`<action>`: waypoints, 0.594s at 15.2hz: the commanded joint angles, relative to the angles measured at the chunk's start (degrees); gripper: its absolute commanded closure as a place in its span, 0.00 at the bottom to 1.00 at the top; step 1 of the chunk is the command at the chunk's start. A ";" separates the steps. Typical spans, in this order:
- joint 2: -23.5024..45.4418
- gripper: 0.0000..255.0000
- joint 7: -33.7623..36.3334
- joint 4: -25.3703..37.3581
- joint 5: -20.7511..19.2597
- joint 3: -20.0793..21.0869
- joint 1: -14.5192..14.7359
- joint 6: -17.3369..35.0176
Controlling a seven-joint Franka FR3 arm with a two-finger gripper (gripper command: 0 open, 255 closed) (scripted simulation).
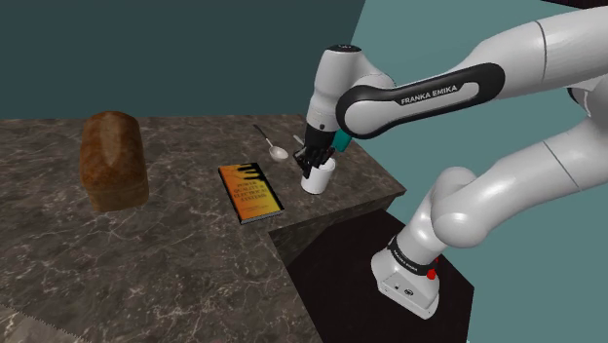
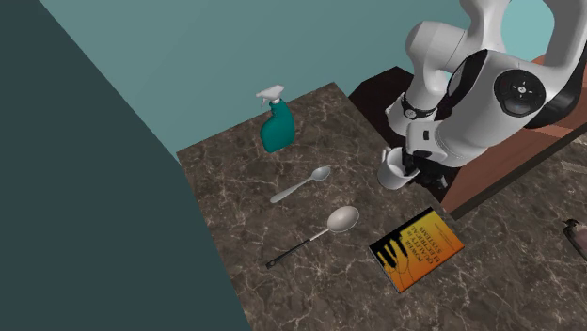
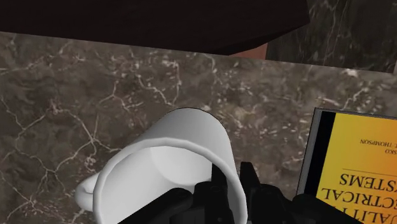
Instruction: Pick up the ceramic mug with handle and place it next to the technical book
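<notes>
The white mug (image 1: 318, 179) with a handle stands near the counter's edge, a short way from the orange and black book (image 1: 249, 192). My black gripper (image 1: 312, 156) comes down onto it from above. In the wrist view the gripper (image 3: 233, 188) is shut on the mug's (image 3: 172, 159) rim, one finger inside the wall and one outside, with the handle on the far side from the book (image 3: 356, 167). In the second exterior view the mug (image 2: 393, 169) sits under the hand (image 2: 414, 167), beyond the book (image 2: 416, 248). Whether the mug touches the counter I cannot tell.
A brown bread loaf (image 1: 113, 159) stands on the marble counter (image 1: 146, 253) at the shoulder view's left. Two spoons (image 2: 303, 184) (image 2: 315, 233) and a teal spray bottle (image 2: 276, 120) lie farther back. The counter drops off beside the mug towards the dark stand (image 1: 390, 283).
</notes>
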 commanded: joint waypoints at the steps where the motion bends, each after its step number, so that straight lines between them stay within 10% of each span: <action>1: 1.03 1.00 0.16 -0.89 -0.06 0.14 -0.04 1.97; 9: 2.01 1.00 0.31 -1.68 -0.14 0.26 -0.10 3.74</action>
